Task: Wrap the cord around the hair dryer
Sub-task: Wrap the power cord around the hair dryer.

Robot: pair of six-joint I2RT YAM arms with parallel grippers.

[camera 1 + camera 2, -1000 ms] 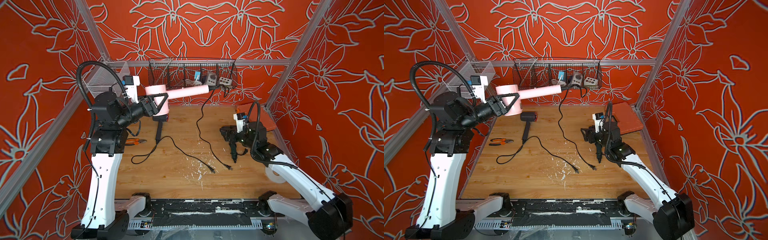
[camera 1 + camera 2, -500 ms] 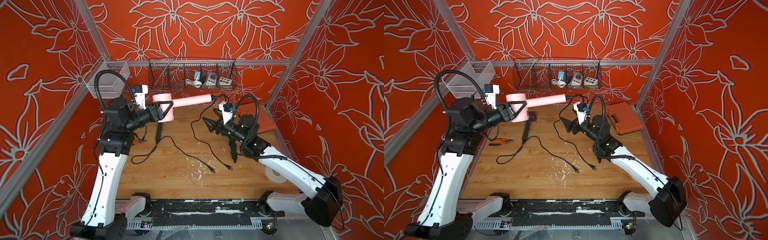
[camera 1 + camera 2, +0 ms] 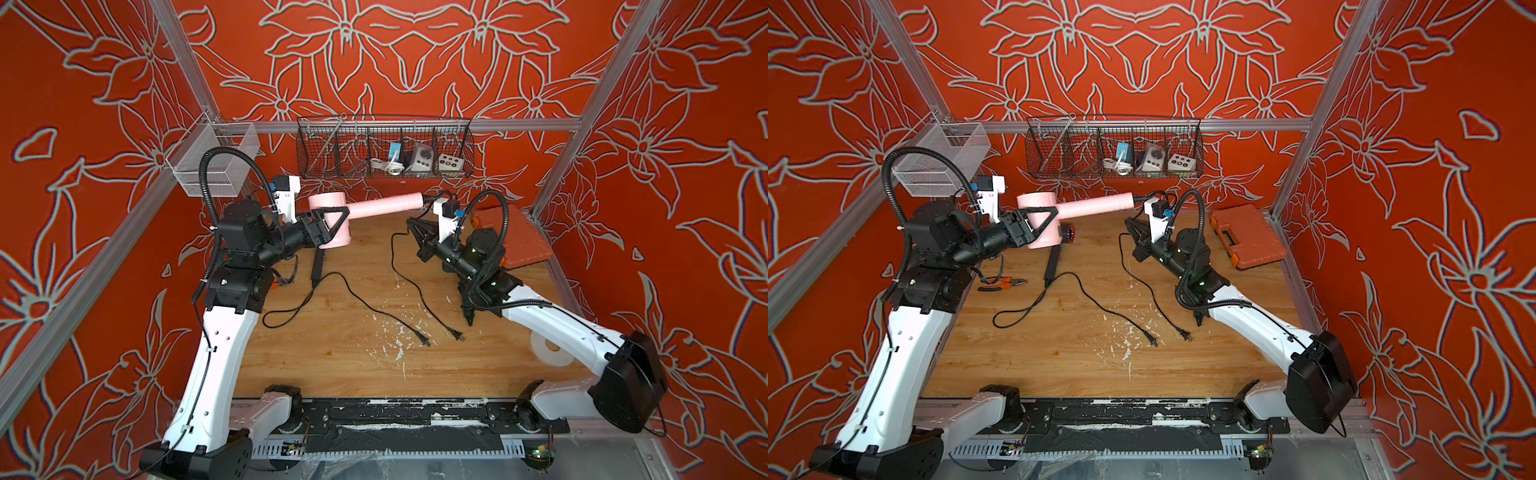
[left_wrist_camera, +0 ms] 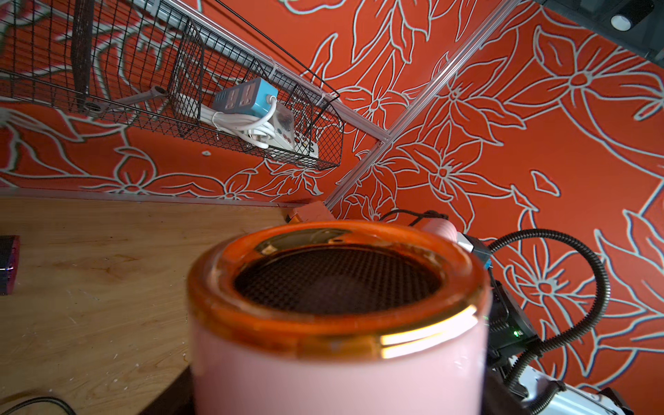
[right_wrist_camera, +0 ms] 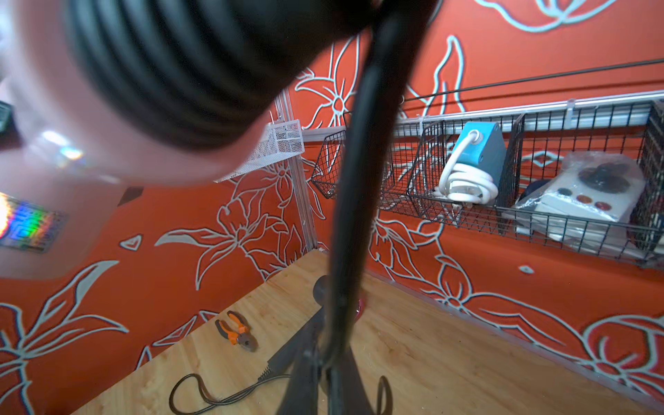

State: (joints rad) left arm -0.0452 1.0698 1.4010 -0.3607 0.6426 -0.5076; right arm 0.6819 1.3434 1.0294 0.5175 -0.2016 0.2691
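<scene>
Right wrist view: my right gripper [image 5: 318, 359] pinches the cord [image 5: 359, 179] by the handle of the hair dryer [image 5: 54, 161], ready to wind. My left gripper [image 3: 334, 224] clamps its head, holding it clear above the table [image 3: 353, 365].

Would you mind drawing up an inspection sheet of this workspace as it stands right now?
Surface: wooden table, scattered with white flecks.
Job's things: pink hair dryer held above the table; cord not yet wrapped.
Clutter: black hair dryer, pliers, orange tool case, white tape roll.
Grippers: left gripper shut on the pink hair dryer's head; right gripper shut on the cord near the handle's end.
Cables: cord hangs down to the table, plug lying there; second cable, from the black hair dryer, loose on the table.
Surroundings: wire basket holding power strips on the back wall; white mesh basket; red floral walls.
</scene>
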